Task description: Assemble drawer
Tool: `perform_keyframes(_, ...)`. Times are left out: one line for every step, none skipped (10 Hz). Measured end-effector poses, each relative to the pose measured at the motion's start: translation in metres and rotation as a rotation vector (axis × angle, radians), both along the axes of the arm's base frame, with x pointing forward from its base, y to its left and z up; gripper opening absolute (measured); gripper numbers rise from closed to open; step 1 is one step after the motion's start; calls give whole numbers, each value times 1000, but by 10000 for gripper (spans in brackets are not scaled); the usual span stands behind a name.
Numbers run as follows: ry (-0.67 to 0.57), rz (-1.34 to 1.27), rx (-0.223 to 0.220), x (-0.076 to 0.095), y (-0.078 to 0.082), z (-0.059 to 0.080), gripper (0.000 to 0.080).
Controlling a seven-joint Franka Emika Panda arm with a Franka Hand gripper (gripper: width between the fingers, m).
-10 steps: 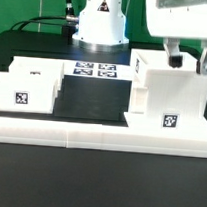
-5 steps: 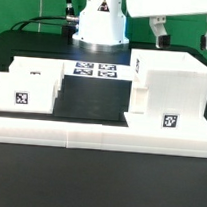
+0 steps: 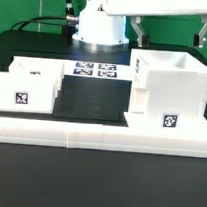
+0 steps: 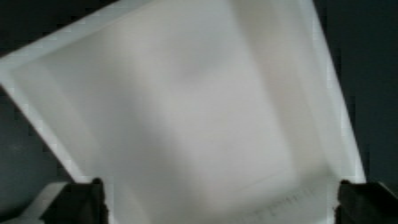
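Observation:
The large boxy white drawer casing (image 3: pixel 170 92) stands upright at the exterior view's right, open side up, with a square tag on its front. Two smaller white trays (image 3: pixel 26 86) sit together at the exterior view's left, one showing a tag. My gripper (image 3: pixel 170 34) hangs above the casing, open and empty, with both fingers clear of its rim. In the wrist view the casing (image 4: pixel 178 110) fills the picture, and my dark fingertips (image 4: pixel 64 203) show at its two sides.
The marker board (image 3: pixel 94 68) lies on the black table in front of the robot base (image 3: pixel 101 21). A long low white border wall (image 3: pixel 99 138) runs along the front, touching the casing.
The gripper has risen from the casing's top rim and shifted toward the exterior view's left. Its fingers still stand wide apart. The casing has not moved.

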State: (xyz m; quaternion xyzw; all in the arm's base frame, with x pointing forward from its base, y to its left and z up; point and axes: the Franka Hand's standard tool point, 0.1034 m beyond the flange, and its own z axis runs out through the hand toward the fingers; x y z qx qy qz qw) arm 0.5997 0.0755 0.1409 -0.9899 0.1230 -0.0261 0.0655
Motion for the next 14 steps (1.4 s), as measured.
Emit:
perform_keyframes(-7,70,-5,0,0,-1,649)
perform_keyframes(-16,142,-10,0,0,-1,649)
perform_keyframes(-20,176,-12,0,0,-1,649)
perform_keyframes(-23,197,-14,-1,-3,-1,649)
perform_keyframes(-21,243,-25,-10,-23,-1,649)
perform_keyframes(-12,217,-32,-22,-45,-3,649)
perform_keyframes(-11,216,-40,-31,-58,-6,649)
perform_keyframes(-11,229,-47,-37,-73,-9,649)
perform_keyframes(-12,281,-55,-41,-90,-13,649)
perform_keyframes(-11,330,-58,-42,-104,-17,649)
perform_keyframes(-11,337,-58,-41,-106,-18,649)
perform_keyframes(-10,337,-58,-41,-104,-18,649)
perform_keyframes(-9,336,-58,-41,-105,-19,649)
perform_keyframes(-9,336,-58,-41,-105,-19,649)
